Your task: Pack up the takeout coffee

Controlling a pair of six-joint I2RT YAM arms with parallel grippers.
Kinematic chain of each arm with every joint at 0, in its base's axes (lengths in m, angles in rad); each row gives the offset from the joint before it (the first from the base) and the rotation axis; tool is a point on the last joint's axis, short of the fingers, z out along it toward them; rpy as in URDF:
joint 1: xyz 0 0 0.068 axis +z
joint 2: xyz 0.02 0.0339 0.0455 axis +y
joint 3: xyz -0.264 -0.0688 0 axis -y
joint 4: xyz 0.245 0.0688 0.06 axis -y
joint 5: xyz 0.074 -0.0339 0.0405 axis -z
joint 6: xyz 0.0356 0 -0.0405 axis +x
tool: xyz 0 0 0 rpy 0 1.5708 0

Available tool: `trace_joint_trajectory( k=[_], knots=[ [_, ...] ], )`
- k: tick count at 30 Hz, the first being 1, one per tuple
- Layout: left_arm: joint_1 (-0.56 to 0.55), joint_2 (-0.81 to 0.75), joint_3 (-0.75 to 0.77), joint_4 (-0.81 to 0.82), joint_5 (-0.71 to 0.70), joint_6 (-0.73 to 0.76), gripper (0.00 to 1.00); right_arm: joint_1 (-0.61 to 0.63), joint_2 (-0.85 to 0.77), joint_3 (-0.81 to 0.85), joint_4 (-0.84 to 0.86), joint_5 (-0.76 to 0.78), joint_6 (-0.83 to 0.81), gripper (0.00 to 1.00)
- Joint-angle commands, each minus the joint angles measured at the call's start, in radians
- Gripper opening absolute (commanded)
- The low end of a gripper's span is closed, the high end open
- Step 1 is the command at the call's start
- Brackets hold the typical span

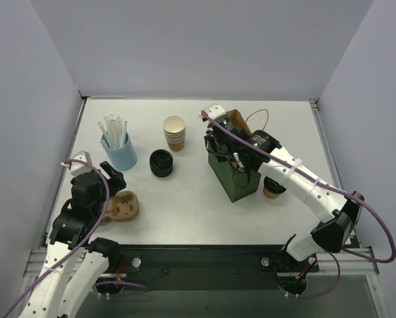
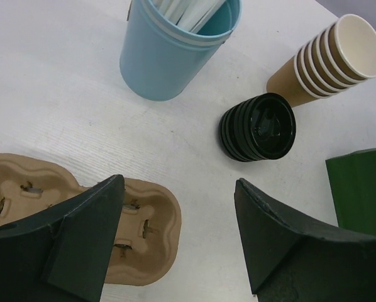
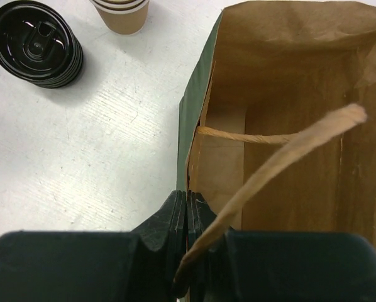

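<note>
My right fingers (image 3: 175, 221) pinch the rim of the green bag (image 1: 232, 182); my left fingers (image 2: 273, 239) are spread and hold nothing. The coffee cup (image 1: 272, 191) stands upright just right of the bag, much nearer my right arm.

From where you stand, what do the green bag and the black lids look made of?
The green bag looks like matte paper: kraft-brown inside, creased walls, twisted handle. The black lids seem glossy plastic: moulded ridges catching light reflections.
</note>
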Motion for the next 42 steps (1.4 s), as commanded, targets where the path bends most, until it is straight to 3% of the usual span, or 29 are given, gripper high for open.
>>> trace_joint_trajectory(
  k=[1,7,13,22,28,33,42],
  knots=[
    [0.005,0.02,0.036,-0.067,-0.145,-0.1,0.8,0.02,0.04,0.052,-0.065,0.121,0.09,0.0],
    [0.003,0.061,0.057,-0.19,-0.252,-0.238,0.75,0.018,0.057,0.077,-0.062,0.101,0.107,0.04],
    [0.006,0.136,0.085,-0.423,-0.346,-0.528,0.74,0.014,0.046,0.106,-0.062,0.103,0.112,0.24],
    [0.014,0.225,0.171,-0.652,-0.23,-0.957,0.71,-0.017,-0.033,0.1,-0.06,0.115,0.098,0.6],
    [0.016,0.198,0.157,-0.699,-0.158,-1.19,0.65,-0.022,-0.113,0.074,-0.057,0.137,0.098,0.75],
    [0.019,0.198,0.119,-0.661,-0.134,-1.263,0.63,-0.02,-0.217,0.002,-0.019,0.107,0.104,0.77],
    [0.029,0.305,0.135,-0.607,-0.142,-1.226,0.66,-0.028,-0.294,-0.098,0.032,0.104,0.083,0.77]
  ],
)
